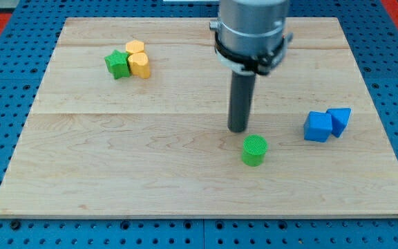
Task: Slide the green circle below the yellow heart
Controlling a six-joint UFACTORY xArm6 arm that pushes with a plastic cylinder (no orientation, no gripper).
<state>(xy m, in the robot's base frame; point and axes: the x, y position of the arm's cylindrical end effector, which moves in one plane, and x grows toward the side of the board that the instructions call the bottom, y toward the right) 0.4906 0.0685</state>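
While the arm's upper body is cropped, my tip (238, 129) stands just above the green circle (254, 150).

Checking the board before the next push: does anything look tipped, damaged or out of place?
Nothing stands out. The green circle sits upright just below my tip. The green star and two yellow blocks huddle at the view's upper left; two blue blocks touch at the right.

Upright dark rod (239, 100) hanging from a grey wrist (251, 31) at the view's top. My tip (238, 129) down on the surface.
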